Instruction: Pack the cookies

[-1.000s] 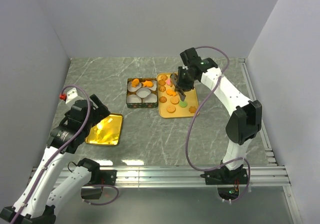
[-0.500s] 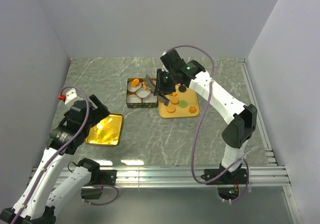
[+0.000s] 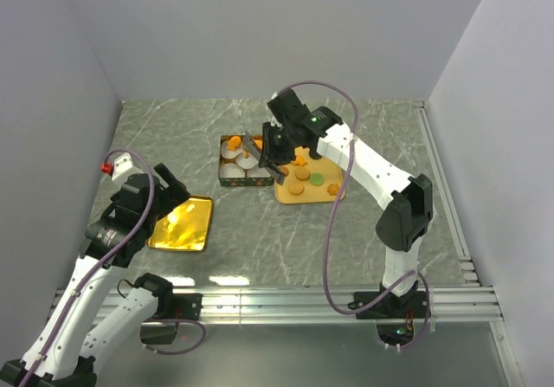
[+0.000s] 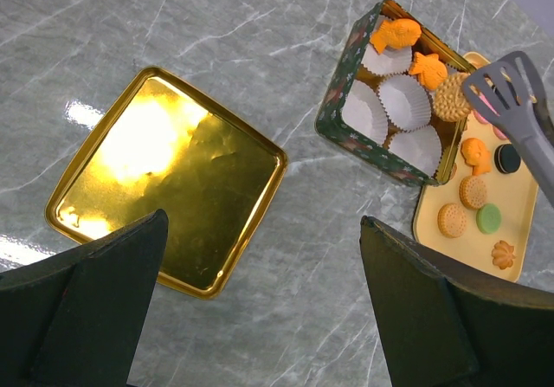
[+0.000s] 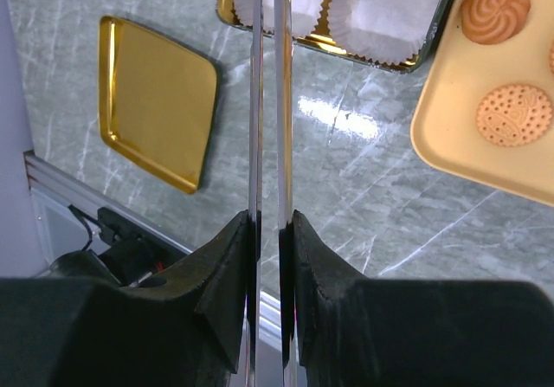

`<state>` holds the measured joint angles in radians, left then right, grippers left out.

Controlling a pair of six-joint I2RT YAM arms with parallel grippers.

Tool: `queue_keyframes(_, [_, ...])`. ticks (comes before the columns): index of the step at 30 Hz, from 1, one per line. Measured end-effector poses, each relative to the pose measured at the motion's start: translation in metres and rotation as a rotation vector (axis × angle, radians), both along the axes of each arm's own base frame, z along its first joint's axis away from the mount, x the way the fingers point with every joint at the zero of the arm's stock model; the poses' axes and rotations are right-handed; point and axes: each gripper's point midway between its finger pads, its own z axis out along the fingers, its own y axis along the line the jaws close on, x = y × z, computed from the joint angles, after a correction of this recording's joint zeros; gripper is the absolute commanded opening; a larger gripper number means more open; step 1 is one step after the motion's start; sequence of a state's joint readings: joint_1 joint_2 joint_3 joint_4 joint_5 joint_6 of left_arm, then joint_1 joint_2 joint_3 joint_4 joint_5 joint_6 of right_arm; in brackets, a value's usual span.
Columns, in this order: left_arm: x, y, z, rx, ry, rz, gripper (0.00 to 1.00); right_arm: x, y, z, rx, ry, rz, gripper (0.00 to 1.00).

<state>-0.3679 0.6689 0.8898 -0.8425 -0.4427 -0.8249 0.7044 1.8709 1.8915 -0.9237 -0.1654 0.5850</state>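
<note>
Several cookies lie on a yellow tray; they also show in the left wrist view and the right wrist view. A dark green tin holds white paper cups and a few orange cookies. My right gripper is shut on metal tongs, whose grey slotted tips hover over the tin's right side. The tongs hold a cookie. My left gripper is open and empty above the table, beside the gold lid.
The gold lid lies flat at the left front of the marble table. The tin and the tray stand side by side in the middle. A metal rail runs along the near edge.
My right arm has swung left with the tongs, from over the tray to over the tin. The left arm has not moved.
</note>
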Motion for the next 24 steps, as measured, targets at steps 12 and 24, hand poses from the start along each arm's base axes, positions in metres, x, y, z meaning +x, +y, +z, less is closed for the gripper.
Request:
queue_keyframes(12, [0.0, 0.0, 0.001, -0.002, -0.004, 0.001, 0.99, 0.01, 0.008, -0.027, -0.024, 0.016, 0.012, 0.0])
queue_keyframes(24, [0.0, 0.001, 0.001, -0.001, -0.006, 0.009, 0.99, 0.018, 0.011, -0.069, -0.07, 0.044, 0.032, 0.01])
